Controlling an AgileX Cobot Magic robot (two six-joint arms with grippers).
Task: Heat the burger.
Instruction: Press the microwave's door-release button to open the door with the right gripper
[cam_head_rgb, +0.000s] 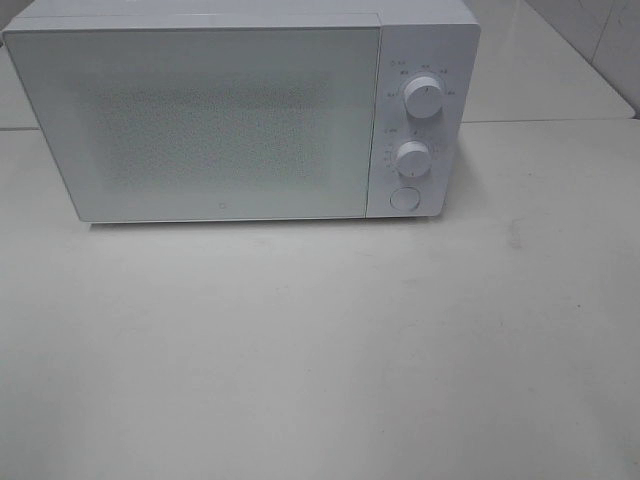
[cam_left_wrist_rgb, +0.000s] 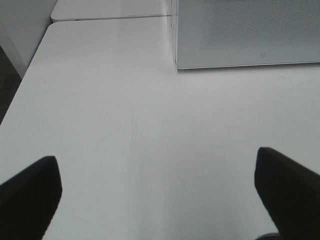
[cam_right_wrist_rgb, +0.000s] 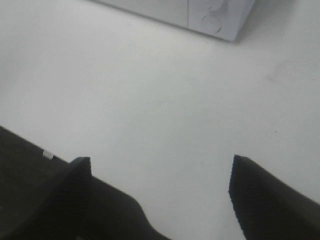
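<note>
The burger is out of view in every frame. A white microwave (cam_head_rgb: 200, 110) stands at the back of the table with its door shut; it also shows in part in the left wrist view (cam_left_wrist_rgb: 245, 32) and the right wrist view (cam_right_wrist_rgb: 200, 15). My left gripper (cam_left_wrist_rgb: 157, 175) hangs open above bare table in front of the microwave's left corner, with nothing between its fingers (cam_left_wrist_rgb: 30, 195). My right gripper (cam_right_wrist_rgb: 160, 172) is open too, over bare table some way in front of the control panel, and holds nothing. Neither gripper appears in the exterior high view.
The microwave's control panel (cam_head_rgb: 415, 125) carries two white dials (cam_head_rgb: 424, 97) and a round button (cam_head_rgb: 404, 199). The white table (cam_head_rgb: 320, 350) stretches in front of it. Its left edge (cam_left_wrist_rgb: 20, 95) shows in the left wrist view. A seam (cam_head_rgb: 545, 121) joins a second table behind.
</note>
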